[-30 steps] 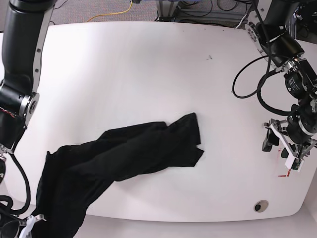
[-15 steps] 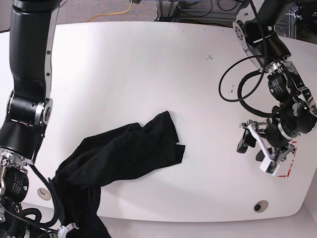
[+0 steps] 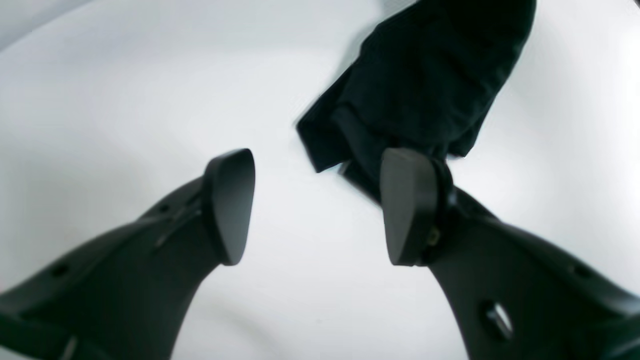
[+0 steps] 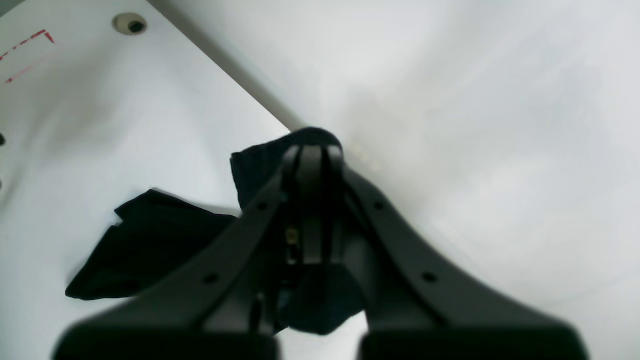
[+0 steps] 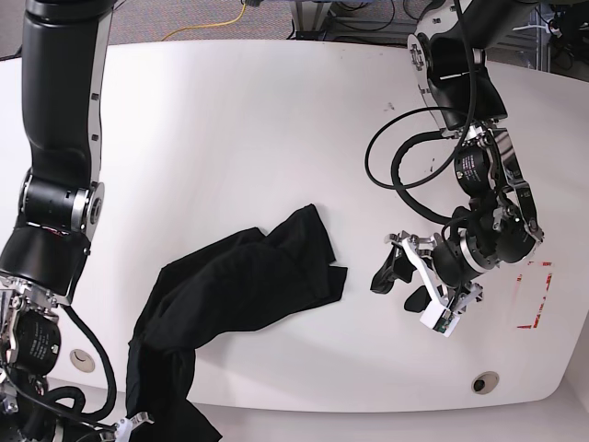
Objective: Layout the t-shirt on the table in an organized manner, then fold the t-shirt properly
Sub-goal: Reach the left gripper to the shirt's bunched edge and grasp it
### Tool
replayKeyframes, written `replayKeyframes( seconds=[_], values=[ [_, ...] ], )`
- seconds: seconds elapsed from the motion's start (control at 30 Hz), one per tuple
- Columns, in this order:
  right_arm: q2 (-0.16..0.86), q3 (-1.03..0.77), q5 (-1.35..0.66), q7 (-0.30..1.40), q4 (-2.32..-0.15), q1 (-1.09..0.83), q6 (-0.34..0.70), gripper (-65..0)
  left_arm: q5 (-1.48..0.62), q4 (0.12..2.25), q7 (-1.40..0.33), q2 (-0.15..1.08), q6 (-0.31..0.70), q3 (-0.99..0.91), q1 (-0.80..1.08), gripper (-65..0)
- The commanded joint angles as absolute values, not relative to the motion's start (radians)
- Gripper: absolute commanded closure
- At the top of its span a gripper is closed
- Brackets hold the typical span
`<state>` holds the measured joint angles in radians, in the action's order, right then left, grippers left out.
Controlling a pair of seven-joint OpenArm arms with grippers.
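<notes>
The black t-shirt [image 5: 248,285] lies crumpled on the white table [image 5: 230,138], stretching from the middle down to the front left, where it hangs over the edge. My right gripper [image 4: 312,150] is shut on a fold of the t-shirt [image 4: 150,240] just past the table's edge [image 4: 100,125]. Over bare table to the right of the shirt's free end hovers my left gripper [image 5: 402,287], open. In the left wrist view the left gripper [image 3: 317,205] has nothing between its fingers, and the t-shirt [image 3: 425,75] ends right beside one fingertip [image 3: 407,205].
Red tape corners [image 5: 538,295] mark the table at the right. One grommet hole [image 5: 485,382] sits near the front right edge and another [image 5: 81,361] near the front left. Black cables [image 5: 405,166] loop off the left arm.
The right arm has shifted the held end of the t-shirt slightly right along the front edge. The left arm has travelled left from the red tape toward the shirt's free end, still open.
</notes>
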<state>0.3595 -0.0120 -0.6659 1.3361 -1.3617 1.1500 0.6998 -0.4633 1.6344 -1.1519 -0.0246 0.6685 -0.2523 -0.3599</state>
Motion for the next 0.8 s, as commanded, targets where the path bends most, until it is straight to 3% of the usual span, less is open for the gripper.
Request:
replayKeyframes(
  seconds=[0.0, 0.23, 0.53, 0.77],
  values=[
    [0.366, -0.018, -0.679, 1.307, -1.377, 1.191, 0.698, 0.0, -0.478, 1.593, -1.087, -0.036, 0.631, -0.232, -0.386, -37.8],
    [0.366, -0.018, -0.679, 1.307, -1.377, 1.178, 0.698, 0.0, -0.397, 1.408, -0.926, -0.081, 0.562, -0.133, -0.409, -37.8],
    [0.367, -0.018, -0.68, 1.307, -1.377, 1.167, 0.698, 0.0, -0.265, 1.13, -0.714, -0.104, 0.552, -0.079, -0.452, -37.8],
    [0.367, -0.018, -0.68, 1.307, -1.377, 1.162, 0.698, 0.0, -0.259, 1.033, -0.633, -0.094, 0.406, -0.084, -0.475, -37.8]
  ],
)
